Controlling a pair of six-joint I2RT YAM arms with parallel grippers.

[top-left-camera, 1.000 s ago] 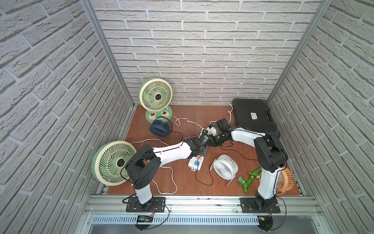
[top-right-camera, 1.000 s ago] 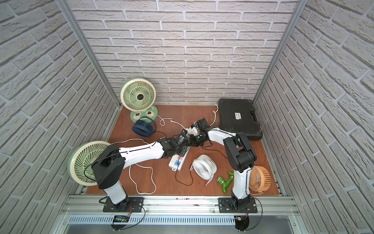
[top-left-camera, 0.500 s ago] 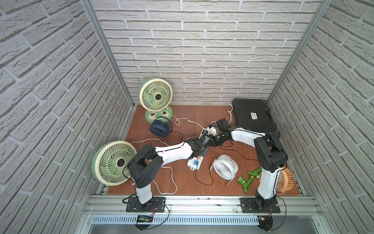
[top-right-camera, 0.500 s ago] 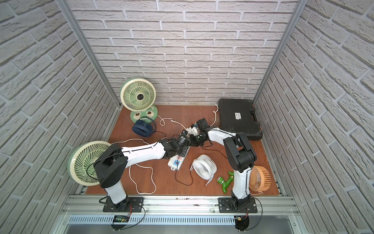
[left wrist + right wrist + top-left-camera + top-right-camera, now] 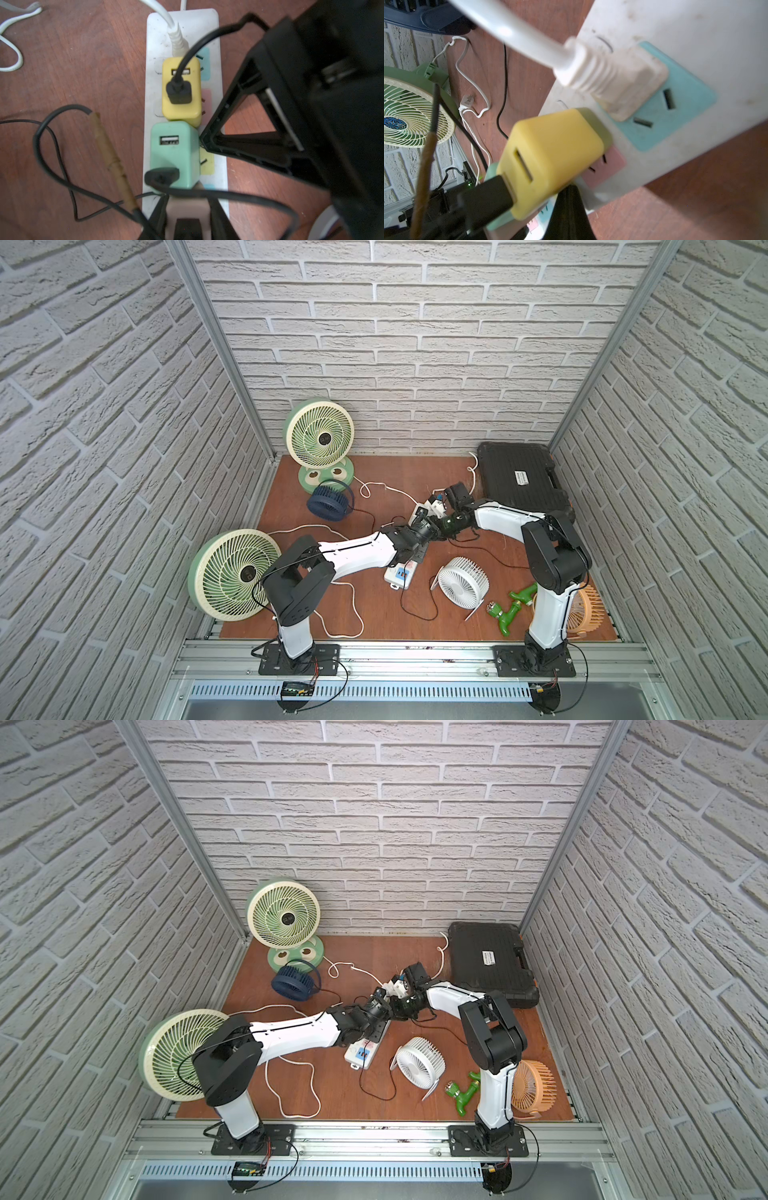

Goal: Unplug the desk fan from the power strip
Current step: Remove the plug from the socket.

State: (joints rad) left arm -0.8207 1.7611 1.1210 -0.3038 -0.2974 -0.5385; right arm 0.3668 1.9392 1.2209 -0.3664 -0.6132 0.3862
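The power strip [image 5: 182,20] lies on the wooden floor, and in both top views [image 5: 401,574] [image 5: 363,1052] my arms cover its middle. A yellow adapter [image 5: 181,93], a green adapter [image 5: 173,153] and a white plug [image 5: 629,87] sit in its sockets. My left gripper [image 5: 187,218] is shut on a beige adapter [image 5: 187,204] around the strip's middle. My right gripper [image 5: 569,207] is shut with nothing in it, its tip [image 5: 204,142] against the strip's edge beside the green adapter. A small white desk fan [image 5: 463,583] lies beside the strip. I cannot tell which cord is its own.
A black tool case [image 5: 519,485] fills the back right corner. Green fans stand at the left edge [image 5: 232,572] and at the back [image 5: 320,439], with a navy fan [image 5: 328,502] near the latter. An orange fan [image 5: 586,610] and a green toy [image 5: 513,608] lie by the right arm's base. Black and white cords [image 5: 340,614] loop over the floor.
My left jaws have narrowed onto the beige adapter, and the left elbow has shifted slightly. The right arm has not moved.
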